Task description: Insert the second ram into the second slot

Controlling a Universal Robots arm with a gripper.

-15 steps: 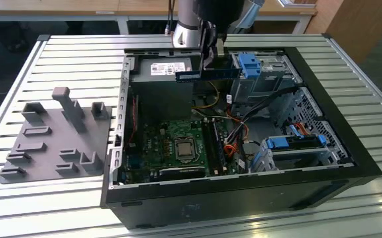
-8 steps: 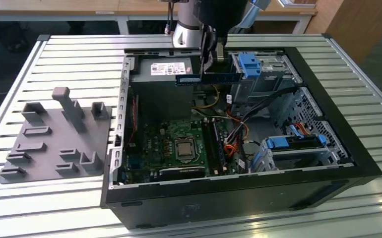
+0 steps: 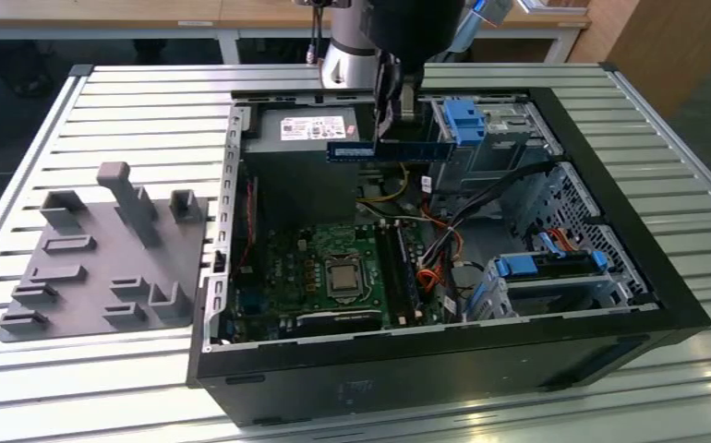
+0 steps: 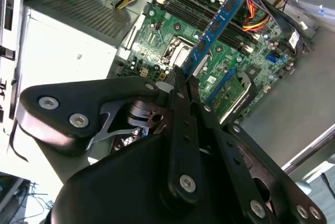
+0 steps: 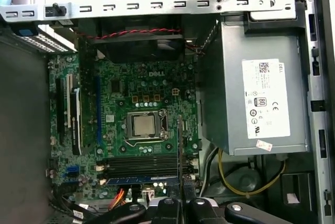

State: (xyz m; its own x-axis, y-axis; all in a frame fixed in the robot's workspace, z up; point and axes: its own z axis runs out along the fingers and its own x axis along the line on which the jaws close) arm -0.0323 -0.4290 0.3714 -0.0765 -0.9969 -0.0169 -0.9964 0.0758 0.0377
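One hand (image 4: 180,77) holds the second ram (image 4: 217,25) edgewise, clear above the motherboard (image 4: 159,30).

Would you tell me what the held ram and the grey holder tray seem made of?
The second ram: blue circuit board carrying dark chips and a pale label. The grey holder tray: probably matte plastic, given its uniform dull surface.

arm (image 3: 353,60) — wrist pointing straight down | end effector (image 4: 180,75) — fingers clamped on the second ram (image 4: 217,22)
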